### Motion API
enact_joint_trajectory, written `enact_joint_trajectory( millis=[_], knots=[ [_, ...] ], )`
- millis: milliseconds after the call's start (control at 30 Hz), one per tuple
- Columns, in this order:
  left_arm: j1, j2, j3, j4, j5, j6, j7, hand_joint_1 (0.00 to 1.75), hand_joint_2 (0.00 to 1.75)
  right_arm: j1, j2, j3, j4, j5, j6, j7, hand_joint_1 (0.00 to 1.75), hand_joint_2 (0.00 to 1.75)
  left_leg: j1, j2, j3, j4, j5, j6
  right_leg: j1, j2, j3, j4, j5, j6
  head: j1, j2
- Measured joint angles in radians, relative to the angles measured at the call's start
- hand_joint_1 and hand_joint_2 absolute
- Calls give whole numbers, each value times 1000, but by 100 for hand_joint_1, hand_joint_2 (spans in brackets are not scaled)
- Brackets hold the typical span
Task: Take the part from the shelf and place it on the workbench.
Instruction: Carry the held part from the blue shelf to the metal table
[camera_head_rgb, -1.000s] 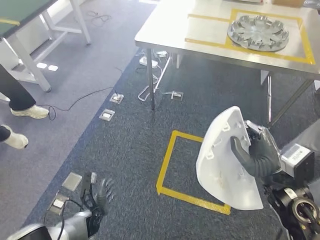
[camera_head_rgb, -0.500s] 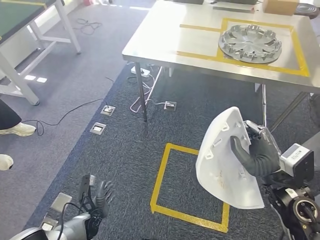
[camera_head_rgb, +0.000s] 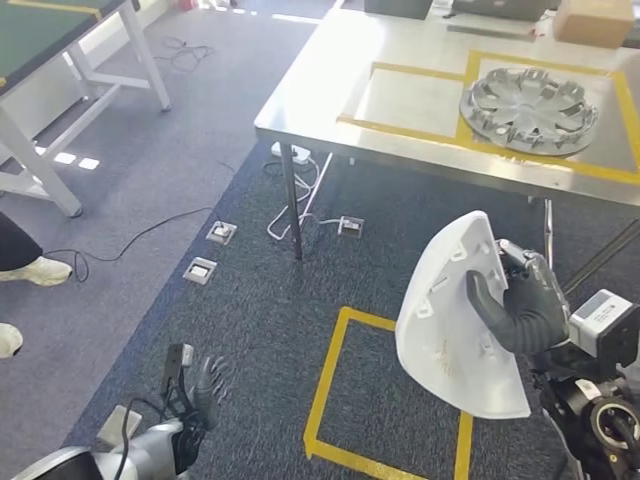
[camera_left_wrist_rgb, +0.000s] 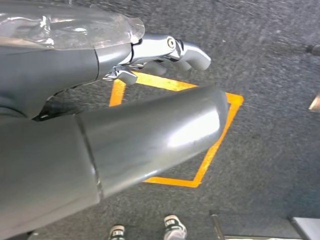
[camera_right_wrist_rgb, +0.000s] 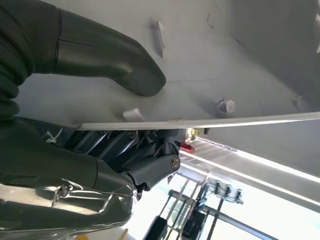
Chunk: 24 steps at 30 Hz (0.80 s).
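White part (camera_head_rgb: 449, 320) in right hand's (camera_head_rgb: 528, 310) grip.

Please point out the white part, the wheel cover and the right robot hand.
white part (camera_head_rgb: 441, 325), head view, inner face
wheel cover (camera_head_rgb: 528, 108), head view, centre
right robot hand (camera_head_rgb: 521, 305), head view, back of hand

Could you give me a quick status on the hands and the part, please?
Right hand grips white part. Left hand hangs open. Workbench ahead, wheel cover on it.
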Motion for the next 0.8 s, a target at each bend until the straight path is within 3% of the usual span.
enact_joint_trajectory(
  millis=[33, 100, 167, 267, 333, 367, 400, 467, 500, 533, 600, 633, 700, 800],
  knots=[
    [-1, -1, 0, 0, -1, 0, 1, 0, 0, 0, -1, -2, -3, 1, 0, 0, 175, 175, -1, -2, 5, 2, -5, -4, 2, 1, 5, -21, 29, -3, 1, 0],
    [-1, -1, 0, 0, -1, 1, 1, 0, 0, -3, -1, -5, -11, 4, -1, 1, 175, 175, -2, -4, 10, 7, -11, -13, 0, 2, 27, -31, 36, -9, -1, 0],
    [-3, -2, 0, 0, 0, 2, 0, 0, 0, -9, -1, -7, -17, 5, -1, 0, 175, 175, -1, -1, -12, 64, -15, -22, -4, 1, 51, -42, 33, -17, -4, 0],
    [-6, -2, 0, 0, 1, 4, 0, 0, 0, -15, -1, -8, -22, 7, 1, 0, 175, 175, 5, 4, -134, 246, -72, -36, -5, 2, 75, -47, 13, -24, -7, 0],
    [-3, -2, 0, 0, 1, 5, 0, 0, 0, -15, -1, -9, -22, 8, 2, 0, 175, 175, 11, 5, -196, 291, -110, -43, -6, 3, 95, -47, -7, -23, -9, 0],
    [-3, -1, 0, 0, 1, 5, 0, 0, 0, -15, -1, -9, -22, 8, 2, 0, 175, 175, 14, 6, -203, 265, -97, -46, -7, 4, 109, -47, -19, -21, -9, 0],
    [-2, -1, 0, 0, 1, 5, 0, 0, 0, -15, -1, -10, -22, 8, 2, 0, 175, 175, 16, 7, -195, 208, -57, -47, -7, 4, 125, -47, -31, -18, -10, 0],
    [-1, 0, 0, 0, 1, 5, 0, 0, 0, -16, -1, -11, -22, 8, 2, 0, 175, 175, 17, 9, -164, 72, 58, -44, -7, 4, 150, -45, -56, -10, -9, 0],
    [-1, 1, 0, 0, 2, 5, 1, 0, 0, -17, -1, -11, -22, 8, 2, 0, 175, 175, 15, 11, -154, 30, 94, -38, -6, 5, 157, -44, -68, -4, -8, 0],
    [1, 1, 0, 0, 2, 6, 1, 0, 0, -17, -1, -12, -23, 8, 2, 1, 175, 175, 14, 12, -149, 8, 115, -31, -5, 6, 163, -41, -76, 1, -8, 0],
    [1, 1, 0, 0, 2, 6, 2, 0, 0, -19, -2, -14, -24, 8, 3, 1, 175, 175, 14, 13, -140, 4, 111, -16, -4, 8, 170, -34, -86, 13, -8, 0],
    [-1, 1, 0, 0, 2, 6, 2, 0, 0, -21, -2, -15, -25, 8, 3, 1, 175, 175, 15, 12, -132, 2, 110, -10, -5, 6, 167, -21, -89, 17, -8, 0],
    [-6, 1, 0, 0, 2, 6, 1, 0, 0, -25, -4, -18, -27, 8, 3, 0, 175, 175, 16, 11, -112, 0, 97, 1, -7, 3, 124, 65, -108, 26, -5, 0],
    [-6, 1, 0, 0, 2, 7, 1, 0, 0, -26, -6, -20, -28, 9, 3, -2, 175, 175, 14, 11, -84, -1, 72, 9, -11, 0, -1, 263, -182, 33, -2, 0]
  ],
)
